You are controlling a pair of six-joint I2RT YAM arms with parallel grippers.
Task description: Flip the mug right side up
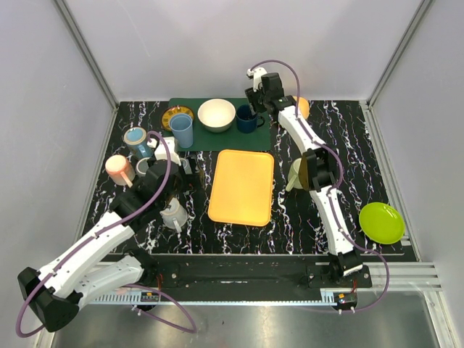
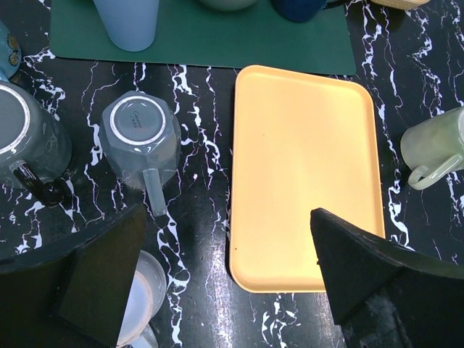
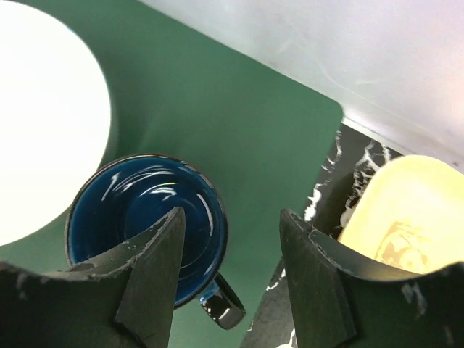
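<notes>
The right fingers [image 3: 148, 290] are spread apart with nothing pinched between them. They hang above the dark blue mug [image 3: 138, 217], which stands right side up on the green mat [image 3: 239, 123] with its open mouth facing up at the wrist camera. One finger overlaps the near part of the mug's rim in that view, and whether it touches the rim cannot be told. The mug's handle shows in the gap between the two fingers. Beyond that same finger, just beside the mug, lies the white bowl [image 3: 43, 123]. Past the other finger, off the mat's edge, a pale yellow object [image 3: 406, 217] sits on the black marbled counter [image 3: 341, 181]. The left fingers [image 2: 105, 275] are spread as wide as they go and hold nothing, hovering over the counter. The near end of the orange tray [image 2: 304, 167] fills most of the gap between them. Ahead of one finger a clear mug [image 2: 141, 141] rests upside down, base up and handle pointing back toward that finger. A light blue cup [image 2: 127, 22] stands farther ahead on the mat. Ahead of the other finger, beyond the tray's far side, is a pale green mug [image 2: 435, 148].
</notes>
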